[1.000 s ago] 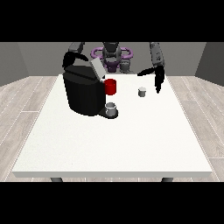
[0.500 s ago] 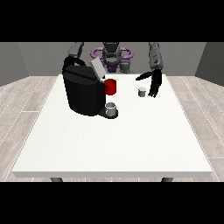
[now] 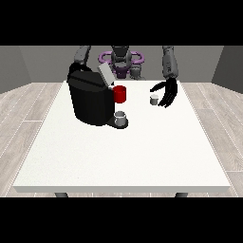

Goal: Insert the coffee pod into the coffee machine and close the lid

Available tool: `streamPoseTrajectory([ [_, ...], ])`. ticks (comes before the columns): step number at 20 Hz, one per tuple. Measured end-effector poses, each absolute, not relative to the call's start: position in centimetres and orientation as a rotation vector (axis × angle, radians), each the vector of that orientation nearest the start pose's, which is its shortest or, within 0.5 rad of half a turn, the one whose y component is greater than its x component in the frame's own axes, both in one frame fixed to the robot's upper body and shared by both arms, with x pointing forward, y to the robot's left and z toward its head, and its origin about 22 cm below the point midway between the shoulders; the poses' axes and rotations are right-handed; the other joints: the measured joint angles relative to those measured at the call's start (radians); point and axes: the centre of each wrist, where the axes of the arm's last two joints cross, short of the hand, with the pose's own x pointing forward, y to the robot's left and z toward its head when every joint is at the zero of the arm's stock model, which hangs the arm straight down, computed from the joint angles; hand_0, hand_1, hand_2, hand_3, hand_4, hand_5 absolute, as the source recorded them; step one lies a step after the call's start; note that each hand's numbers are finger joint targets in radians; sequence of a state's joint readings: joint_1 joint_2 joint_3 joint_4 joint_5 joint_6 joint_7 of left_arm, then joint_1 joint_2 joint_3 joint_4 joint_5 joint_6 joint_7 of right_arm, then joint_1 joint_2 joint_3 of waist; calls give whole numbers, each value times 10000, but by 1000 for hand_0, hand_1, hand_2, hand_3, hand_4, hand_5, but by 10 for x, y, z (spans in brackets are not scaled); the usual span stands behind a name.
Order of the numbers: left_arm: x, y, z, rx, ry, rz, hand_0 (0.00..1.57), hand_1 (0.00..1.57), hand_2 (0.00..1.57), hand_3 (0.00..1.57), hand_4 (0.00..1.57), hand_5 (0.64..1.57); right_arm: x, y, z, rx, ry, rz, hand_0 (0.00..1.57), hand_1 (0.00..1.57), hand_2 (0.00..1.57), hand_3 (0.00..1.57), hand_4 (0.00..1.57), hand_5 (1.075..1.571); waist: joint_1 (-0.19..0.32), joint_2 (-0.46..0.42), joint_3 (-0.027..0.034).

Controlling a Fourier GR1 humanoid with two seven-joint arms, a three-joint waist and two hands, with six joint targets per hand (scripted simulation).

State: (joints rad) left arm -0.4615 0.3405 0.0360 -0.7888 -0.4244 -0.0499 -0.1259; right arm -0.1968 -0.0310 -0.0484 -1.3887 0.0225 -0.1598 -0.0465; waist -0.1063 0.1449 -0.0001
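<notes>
The hand at the view's right has come closer beside the coffee pod, fingers spread wide, holding nothing.

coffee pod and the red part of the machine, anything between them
Nothing: in the front view only bare white table separates the coffee pod from the red part.

On the table the coffee machine stands at the view's left. The coffee pod sits to its right, just beside my hand at the view's right.
</notes>
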Motion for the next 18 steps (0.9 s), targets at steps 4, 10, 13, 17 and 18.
streamPoseTrajectory([
  [4,340,319,-28,5192,-12511,-7107,673,673,809,551,0,1571,289,-227,5,-1326,-16001,-547,0,0,0,0,434,1571,-120,-109,0],
  [10,348,311,-30,6001,-13103,-7223,837,837,974,737,391,1571,291,-222,5,-1346,-16029,-470,0,0,0,0,491,1571,-191,34,0],
  [13,348,311,-34,6287,-13105,-7267,920,920,1042,829,361,1571,289,-223,2,-1312,-15957,-526,0,0,0,0,513,1571,-213,-27,0],
  [17,349,311,-37,6949,-13186,-7671,899,899,1011,776,309,1571,290,-219,6,-1154,-16140,-524,0,0,0,0,514,1571,-335,67,14],
  [18,350,309,-36,7064,-13185,-7870,970,970,1054,793,319,1571,290,-219,4,-1123,-16181,-620,0,0,0,0,510,1571,-319,83,22],
])
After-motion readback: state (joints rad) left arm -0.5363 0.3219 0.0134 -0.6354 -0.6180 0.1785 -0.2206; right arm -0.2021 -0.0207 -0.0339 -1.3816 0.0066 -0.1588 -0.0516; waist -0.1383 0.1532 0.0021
